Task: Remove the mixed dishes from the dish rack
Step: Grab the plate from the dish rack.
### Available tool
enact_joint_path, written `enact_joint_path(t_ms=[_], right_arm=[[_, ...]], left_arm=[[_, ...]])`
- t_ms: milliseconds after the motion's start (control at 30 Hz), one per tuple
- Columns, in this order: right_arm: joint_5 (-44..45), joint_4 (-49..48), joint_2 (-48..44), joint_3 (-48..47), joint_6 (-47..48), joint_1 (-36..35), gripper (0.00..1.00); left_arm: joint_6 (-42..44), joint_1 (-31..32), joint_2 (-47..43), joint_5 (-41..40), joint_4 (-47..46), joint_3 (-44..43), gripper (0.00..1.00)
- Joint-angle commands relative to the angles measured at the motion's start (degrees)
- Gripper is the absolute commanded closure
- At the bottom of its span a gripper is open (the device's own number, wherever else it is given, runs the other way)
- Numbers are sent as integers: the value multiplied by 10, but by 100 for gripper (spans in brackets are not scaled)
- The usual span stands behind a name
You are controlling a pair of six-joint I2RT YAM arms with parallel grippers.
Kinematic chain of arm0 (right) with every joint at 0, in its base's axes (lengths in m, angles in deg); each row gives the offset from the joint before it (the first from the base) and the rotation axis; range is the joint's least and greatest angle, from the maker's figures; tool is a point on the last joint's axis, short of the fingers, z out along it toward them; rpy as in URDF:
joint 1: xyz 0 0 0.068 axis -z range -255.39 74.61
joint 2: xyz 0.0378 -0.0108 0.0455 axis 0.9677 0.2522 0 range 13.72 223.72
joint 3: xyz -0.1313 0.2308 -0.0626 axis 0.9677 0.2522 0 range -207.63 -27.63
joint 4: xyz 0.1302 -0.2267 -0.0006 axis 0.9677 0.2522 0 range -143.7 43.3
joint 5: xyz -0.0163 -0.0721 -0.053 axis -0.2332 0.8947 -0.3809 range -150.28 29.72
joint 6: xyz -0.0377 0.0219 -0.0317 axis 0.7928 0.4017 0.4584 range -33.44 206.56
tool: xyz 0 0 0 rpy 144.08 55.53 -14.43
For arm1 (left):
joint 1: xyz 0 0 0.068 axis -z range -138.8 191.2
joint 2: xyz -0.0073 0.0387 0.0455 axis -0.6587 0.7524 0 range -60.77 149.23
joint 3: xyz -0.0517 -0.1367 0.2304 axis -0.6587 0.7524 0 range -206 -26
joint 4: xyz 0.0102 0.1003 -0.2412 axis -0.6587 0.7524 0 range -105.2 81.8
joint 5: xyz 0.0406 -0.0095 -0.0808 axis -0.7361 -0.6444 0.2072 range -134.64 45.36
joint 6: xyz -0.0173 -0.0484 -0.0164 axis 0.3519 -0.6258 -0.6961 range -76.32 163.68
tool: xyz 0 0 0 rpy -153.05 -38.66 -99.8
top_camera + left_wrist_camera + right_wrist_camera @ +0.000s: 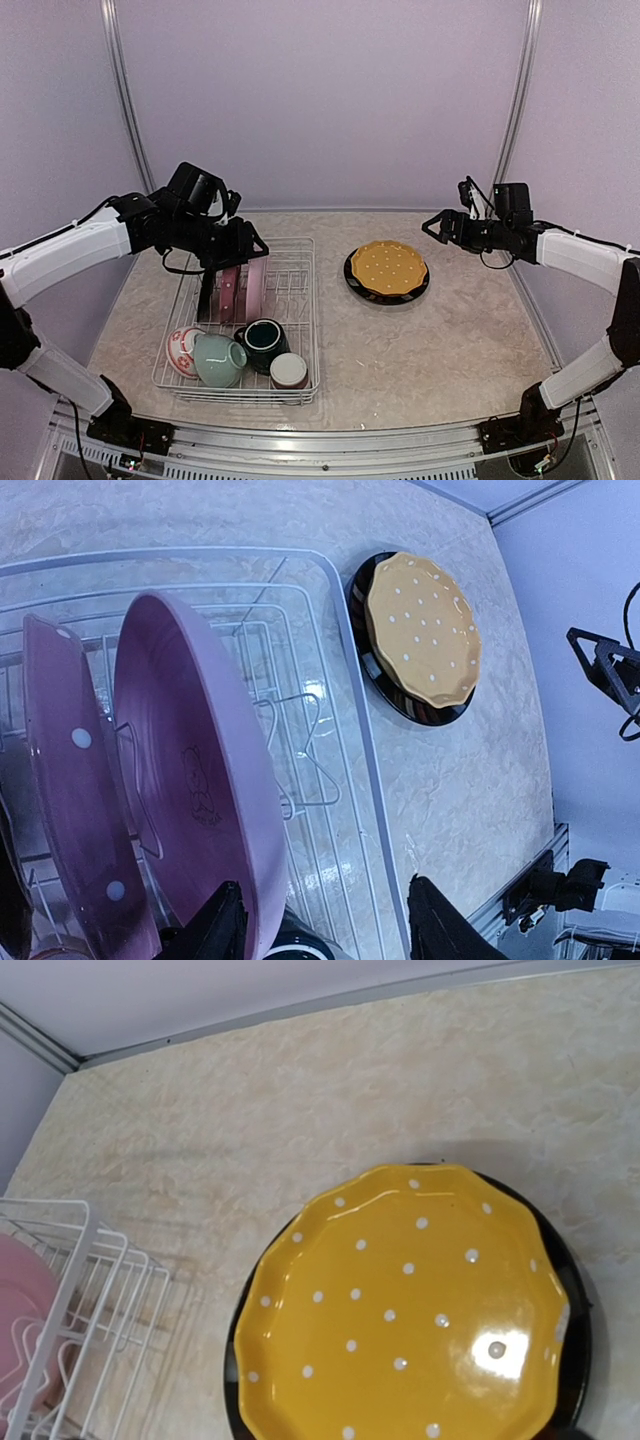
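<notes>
Colours: yellow plate (388,267) with white dots, black plate (351,276) under it; 2 pink plates (255,288); white rack (306,300); teal cup (264,338); pale-green cup (218,358); brown-white cup (289,371); white bowl (183,350), red pattern.

Lab test booth — plain lilac walls (320,100), aluminium frame rails (330,437), marble-look tabletop (450,340).

Just below the right pincer, a yellow dotted plate (410,1310) with a scalloped edge lies flat on a black plate (577,1350), whose dark rim peeks out around it. Both sit on the pale marbled worktop (300,1110). Off to the pincer's left is a corner of the white wire dish rack (88,1222), with a pink plate (20,1300) behind its wires. Beyond, the worktop meets a lilac wall (200,990).
</notes>
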Motion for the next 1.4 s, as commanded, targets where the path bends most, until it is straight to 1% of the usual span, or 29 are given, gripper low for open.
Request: enact_joint_path(t_ms=[0, 167, 267, 367, 467, 667, 867, 967, 1067, 1367], right_arm=[[-8, 3, -2, 9, 6, 5, 1], [-10, 1, 0, 10, 4, 6, 1], [-13, 1, 0, 10, 3, 5, 1], [-13, 3, 0, 8, 5, 6, 1], [-13, 4, 3, 9, 6, 7, 1], [-16, 1, 5, 11, 3, 6, 1], [-20, -1, 8, 10, 2, 6, 1], [-21, -1, 10, 10, 2, 7, 1], [-21, -1, 11, 9, 2, 7, 1], [-23, 1, 12, 8, 2, 7, 1]], left_arm=[[-3, -8, 16, 15, -9, 9, 49], [-3, -11, 26, 35, -20, 9, 56], [-4, -14, 30, 40, -23, 10, 59], [-5, -24, 30, 48, -28, 16, 62], [-11, -38, 29, 75, -47, 31, 66], [-12, -52, 21, 106, -74, 52, 76], [-9, -57, 8, 123, -91, 63, 92], [-10, -60, 2, 125, -91, 65, 97], [-12, -64, -3, 130, -91, 65, 100], [-8, -70, -30, 156, -106, 66, 100]])
